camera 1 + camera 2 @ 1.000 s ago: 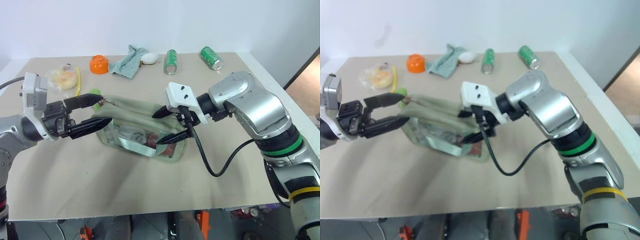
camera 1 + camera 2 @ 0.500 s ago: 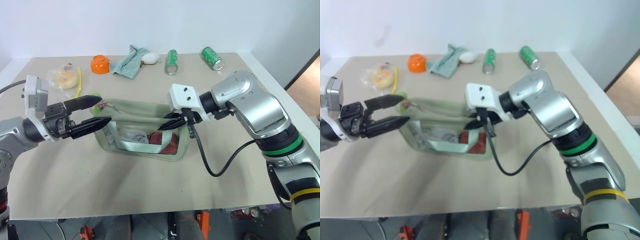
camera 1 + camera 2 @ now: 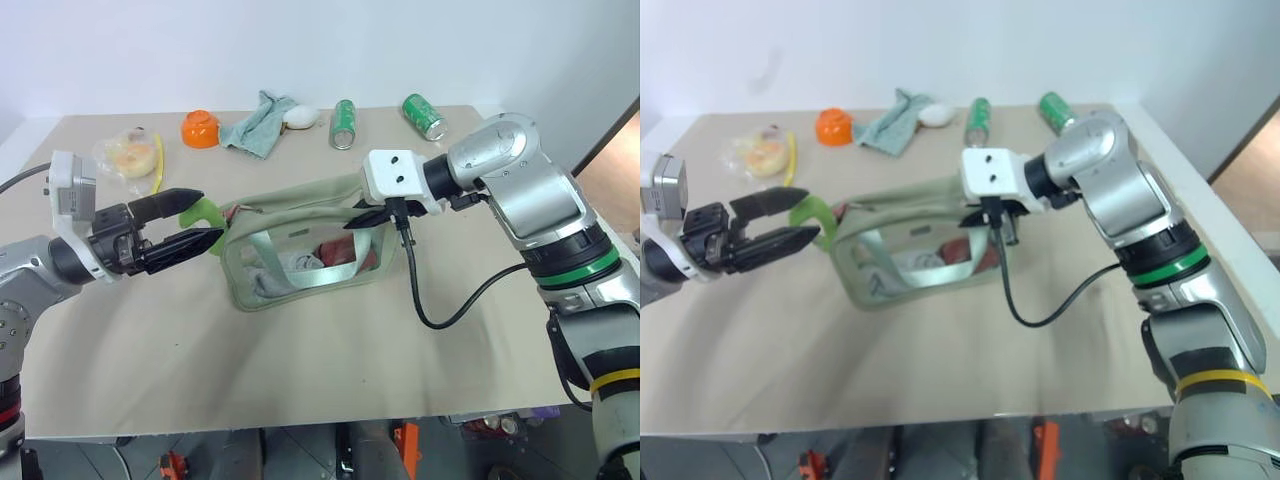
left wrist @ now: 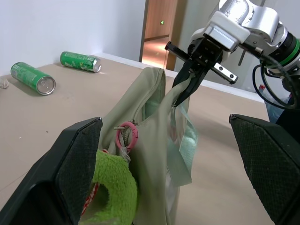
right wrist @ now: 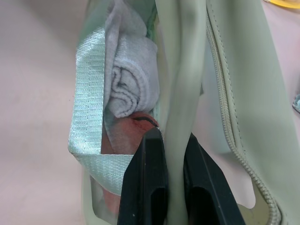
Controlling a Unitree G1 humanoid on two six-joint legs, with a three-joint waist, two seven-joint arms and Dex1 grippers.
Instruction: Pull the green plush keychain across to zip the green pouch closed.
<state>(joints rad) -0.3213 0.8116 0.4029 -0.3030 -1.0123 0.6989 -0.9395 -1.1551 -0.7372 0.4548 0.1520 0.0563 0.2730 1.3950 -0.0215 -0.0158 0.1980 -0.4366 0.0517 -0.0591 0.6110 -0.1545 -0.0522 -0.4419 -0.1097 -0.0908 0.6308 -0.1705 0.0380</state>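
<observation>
We found no legible text, brand, number or sign in any view. The two green cans (image 3: 343,123) (image 3: 423,115) at the far side of the table (image 3: 330,360) carried printing that was too small to read. The green pouch (image 3: 310,255) bore no readable label.

Two soda cans (image 3: 343,123) (image 3: 423,115); one orange bowl (image 3: 199,128); one teal cloth (image 3: 257,123); one green pouch (image 3: 300,255); one green plush keychain (image 3: 206,213).
</observation>
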